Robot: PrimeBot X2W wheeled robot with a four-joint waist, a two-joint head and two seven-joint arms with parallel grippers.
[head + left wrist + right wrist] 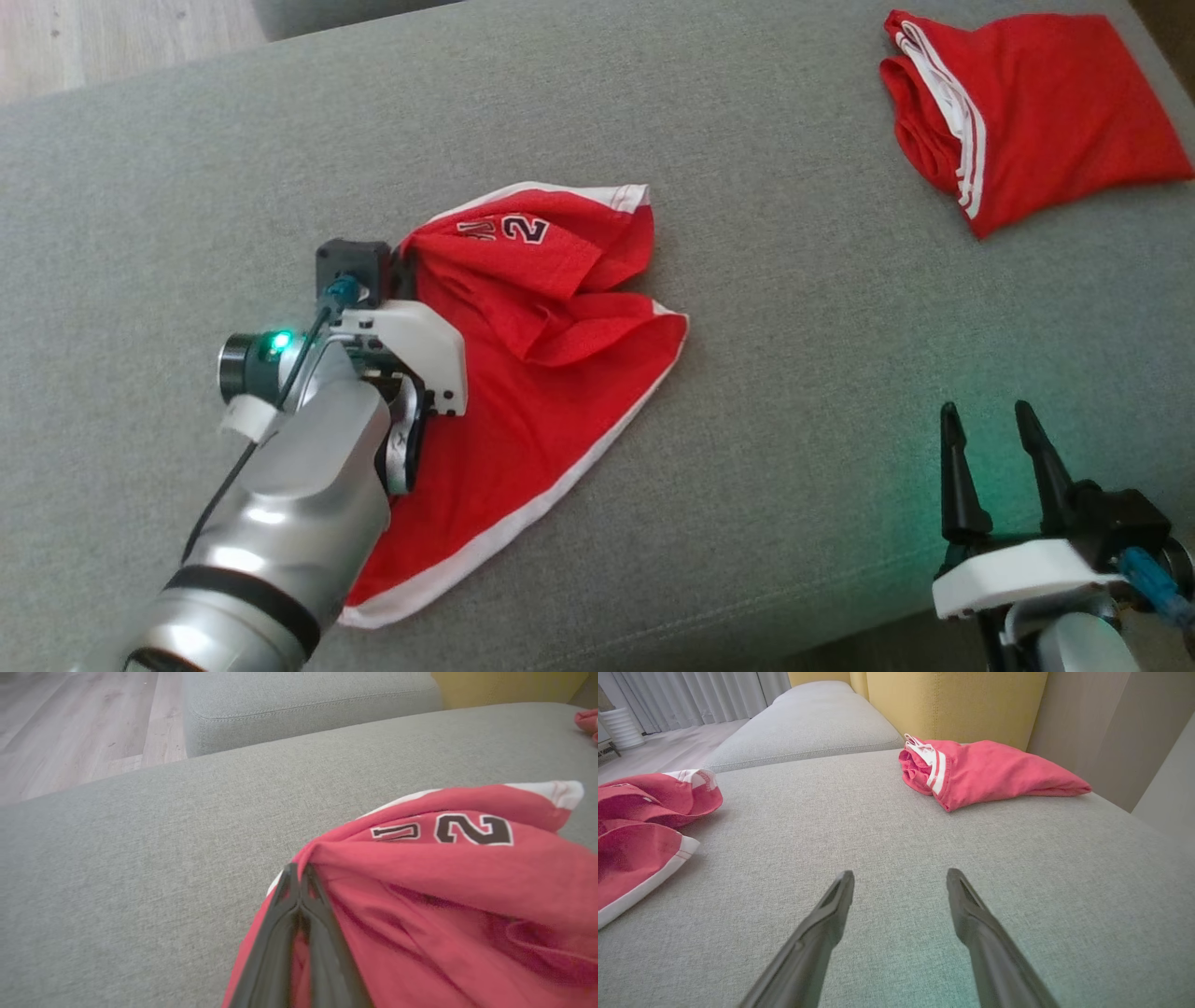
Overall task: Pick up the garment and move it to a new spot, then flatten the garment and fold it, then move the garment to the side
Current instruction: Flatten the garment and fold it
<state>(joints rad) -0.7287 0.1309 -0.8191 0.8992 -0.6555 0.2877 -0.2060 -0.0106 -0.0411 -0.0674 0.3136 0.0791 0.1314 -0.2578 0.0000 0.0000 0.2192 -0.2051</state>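
Because the garment (560,392) is lying crumpled near the middle of the grey cushion (794,373), the left hand (299,875) is pinching shut on a gathered fold at its left edge, beside the printed number (472,828), probably securing a hold for lifting. The right hand (987,415) is hovering with fingers apart, holding nothing, well apart from a second red garment (1036,112).

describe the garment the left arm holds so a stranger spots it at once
On the grey cushion lie two red garments. Yours is the crumpled jersey near the middle, pinched by the left end effector. Unlike the folded striped garment at the far right, it bears a black 2.
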